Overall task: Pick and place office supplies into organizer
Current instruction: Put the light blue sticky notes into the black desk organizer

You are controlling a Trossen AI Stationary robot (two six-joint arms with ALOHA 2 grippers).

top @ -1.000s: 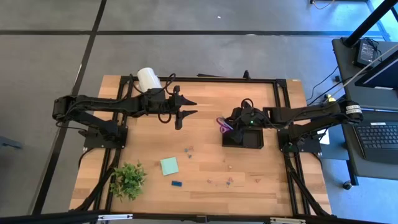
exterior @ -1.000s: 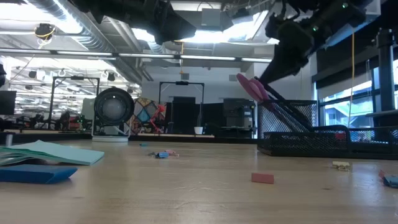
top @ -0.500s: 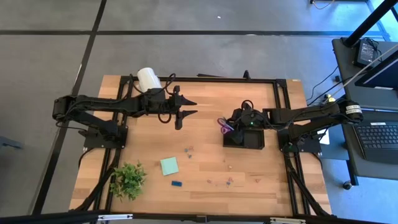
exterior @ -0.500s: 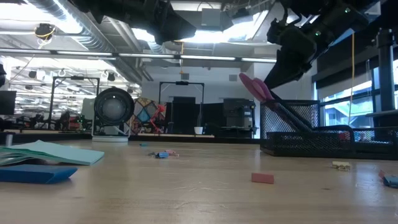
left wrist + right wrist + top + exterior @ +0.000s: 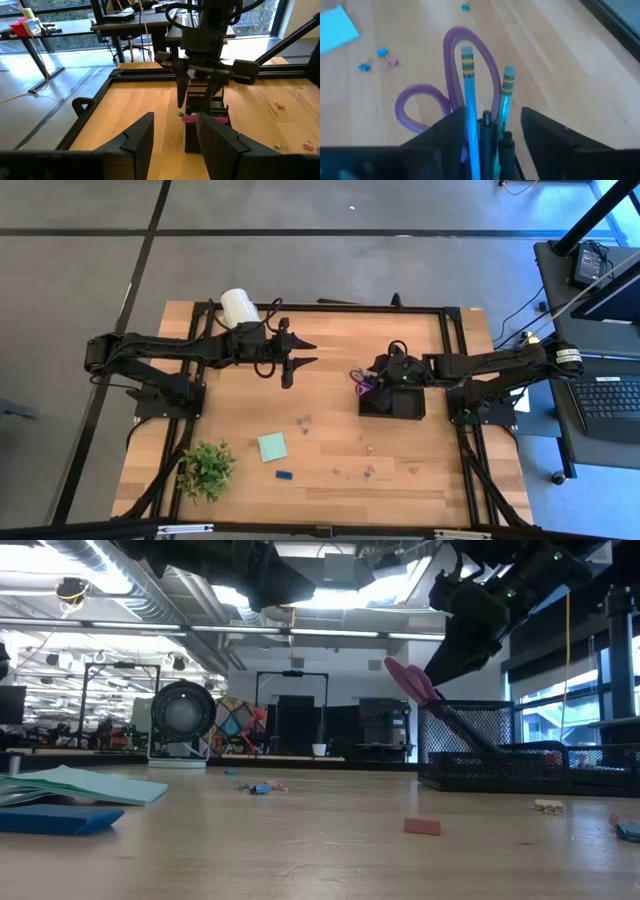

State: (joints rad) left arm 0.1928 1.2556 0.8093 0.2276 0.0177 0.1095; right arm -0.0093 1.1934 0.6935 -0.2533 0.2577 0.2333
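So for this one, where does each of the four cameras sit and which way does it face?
High: above the table, looking straight down; both arms, left claw, right claw over the organizer.
Low: table height, level across the table; arms overhead, organizer at right.
Left wrist: past its own fingers toward the right arm.
Right wrist: down onto the purple scissors and pencils.
Shared: all four show the scissors.

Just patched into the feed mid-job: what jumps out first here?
The right claw, open, hangs over the organizer right of table centre, where purple-handled scissors and pencils stand upright. The left claw waits open over the table just left of centre. A notepad and small clips lie loose nearer the front.
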